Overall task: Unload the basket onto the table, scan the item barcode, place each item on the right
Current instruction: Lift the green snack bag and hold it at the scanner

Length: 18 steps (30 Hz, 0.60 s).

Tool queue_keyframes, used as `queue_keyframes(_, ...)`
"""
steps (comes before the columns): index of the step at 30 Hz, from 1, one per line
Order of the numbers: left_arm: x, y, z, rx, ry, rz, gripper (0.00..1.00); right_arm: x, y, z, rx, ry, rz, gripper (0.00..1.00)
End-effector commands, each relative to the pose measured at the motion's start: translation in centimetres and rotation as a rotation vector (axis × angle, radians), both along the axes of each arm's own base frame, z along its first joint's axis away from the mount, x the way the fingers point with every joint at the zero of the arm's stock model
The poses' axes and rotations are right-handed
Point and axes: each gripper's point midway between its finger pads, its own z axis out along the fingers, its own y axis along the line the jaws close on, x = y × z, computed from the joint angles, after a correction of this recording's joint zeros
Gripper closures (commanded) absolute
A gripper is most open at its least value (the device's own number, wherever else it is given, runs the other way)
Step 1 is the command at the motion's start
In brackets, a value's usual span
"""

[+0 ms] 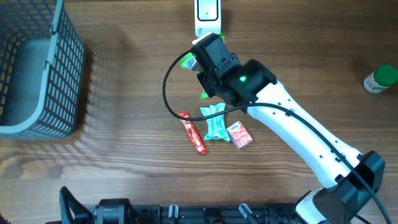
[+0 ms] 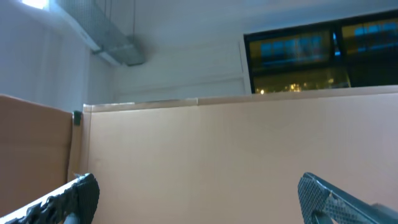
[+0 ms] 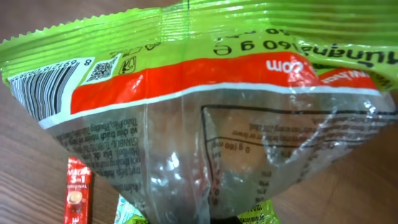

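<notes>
bag: the green snack bag hangs from the right claw, which is clamped on it, up off the worktop just beside the white scanner
feel: looks light, floppy and glossy, so probably slippery; I'd pinch a sealed edge
barcode: in a corner by the crimp, uncovered
left claw: spread wide, holding nothing
clutter: red sachet, teal packet and pink packet lie underneath; basket and green bottle are well apart, and nothing seems to block the scanner

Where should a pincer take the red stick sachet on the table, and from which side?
Probably at its middle, across the narrow width, from above: the red stick sachet lies flat, long and thin; the teal packet lies close beside it.
</notes>
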Motion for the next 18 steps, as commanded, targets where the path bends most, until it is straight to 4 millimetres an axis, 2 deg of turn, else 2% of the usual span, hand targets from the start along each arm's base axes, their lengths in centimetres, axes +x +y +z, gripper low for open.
queue_keyframes(1, -0.4, 0.3, 0.2, 0.002, -0.013, 0.016, 0.00, 0.2, 0.3, 1.6, 0.080, -0.022, -0.059, 0.96)
queue_keyframes(5, -0.4, 0.3, 0.2, 0.002, -0.012, 0.016, 0.00, -1.1, 1.4, 0.8, 0.125, 0.058, -0.012, 0.93)
queue_keyframes(6, -0.4, 0.3, 0.2, 0.001, -0.012, 0.016, 0.00, -1.3, 1.3, 0.6, 0.119, 0.067, -0.008, 0.96)
queue_keyframes(9, -0.3, 0.3, 0.1, 0.001, -0.008, 0.016, 0.00, -1.0, 1.2, 0.6, 0.088, 0.045, 0.021, 0.96)
queue_keyframes(14, -0.3, 0.2, 0.0, 0.002, -0.005, 0.016, 0.00, 1.9, -1.7, 2.5, -0.062, -0.141, -0.095, 0.96)
queue_keyframes(18, -0.2, 0.1, -0.1, 0.005, 0.001, 0.011, 0.00, 4.3, -1.4, 3.6, -0.160, -0.259, -0.050, 0.95)
